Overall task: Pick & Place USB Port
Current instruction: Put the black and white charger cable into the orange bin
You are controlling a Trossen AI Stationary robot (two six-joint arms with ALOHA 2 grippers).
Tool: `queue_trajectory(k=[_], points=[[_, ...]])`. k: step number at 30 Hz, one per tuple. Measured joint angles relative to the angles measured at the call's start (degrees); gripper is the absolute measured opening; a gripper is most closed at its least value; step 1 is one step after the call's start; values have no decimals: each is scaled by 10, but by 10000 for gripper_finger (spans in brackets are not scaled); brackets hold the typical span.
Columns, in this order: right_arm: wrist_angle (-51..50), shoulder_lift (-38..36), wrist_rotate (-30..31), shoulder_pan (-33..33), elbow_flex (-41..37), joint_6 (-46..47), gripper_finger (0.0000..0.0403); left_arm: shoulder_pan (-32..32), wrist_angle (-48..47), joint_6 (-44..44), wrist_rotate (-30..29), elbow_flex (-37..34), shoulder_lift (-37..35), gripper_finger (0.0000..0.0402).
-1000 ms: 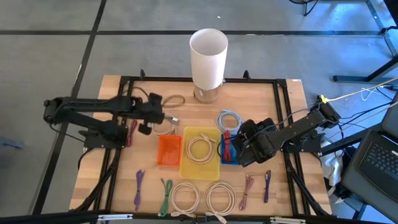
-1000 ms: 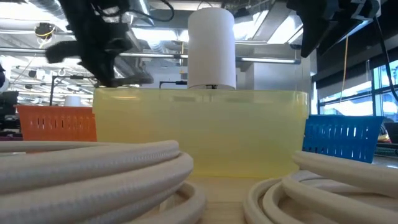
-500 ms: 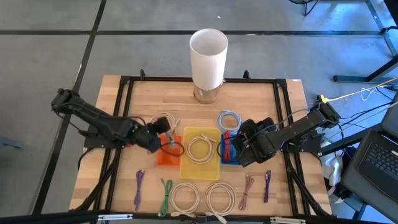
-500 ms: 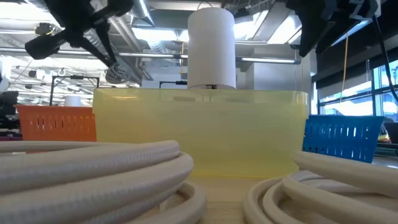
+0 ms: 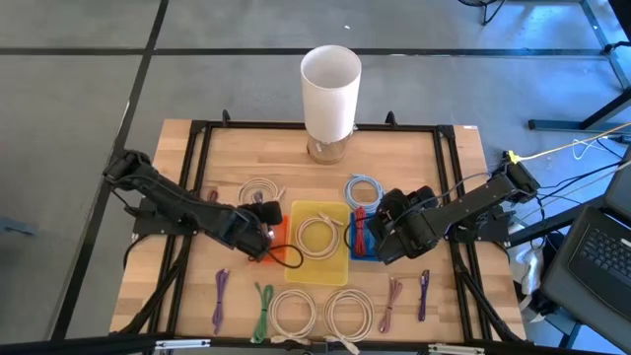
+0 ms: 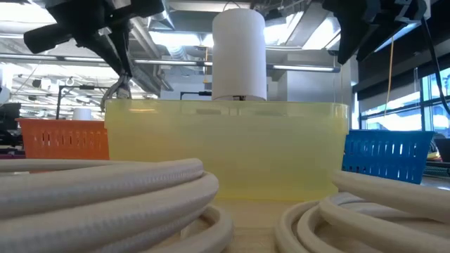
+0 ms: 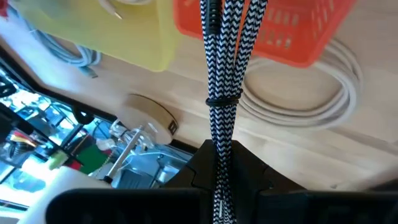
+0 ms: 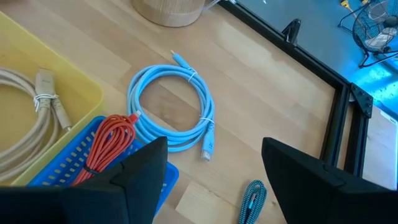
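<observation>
The left gripper [image 5: 264,237] has been moved from the back left of the bench [image 5: 394,168] to a spot over the orange basket [image 7: 292,37]. A second ago it was seen beside the white coiled cable [image 5: 259,191]. Now a black-and-white braided cable [image 7: 221,81] is pinched tight between its fingers, and the bundle is seen hanging down toward the orange basket in the left wrist view. So the cable has been picked up and carried, and only the drop looks left to be done. It cannot be told whether the bundle is touching the basket yet.

The right gripper [image 5: 380,240] is kept waiting over the blue basket [image 8: 93,168], where a red cable [image 8: 109,143] lies. Its fingers are spread wide and nothing is held.
</observation>
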Motion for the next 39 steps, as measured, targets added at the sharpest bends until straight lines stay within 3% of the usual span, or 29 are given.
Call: queue_trajectory(k=[21,39], points=[[0,0,0,0,0,-2,263,-18,89,29,43,0,84,17],[2,0,0,1,0,-1,263,16,186,121,101,-29,87,17]])
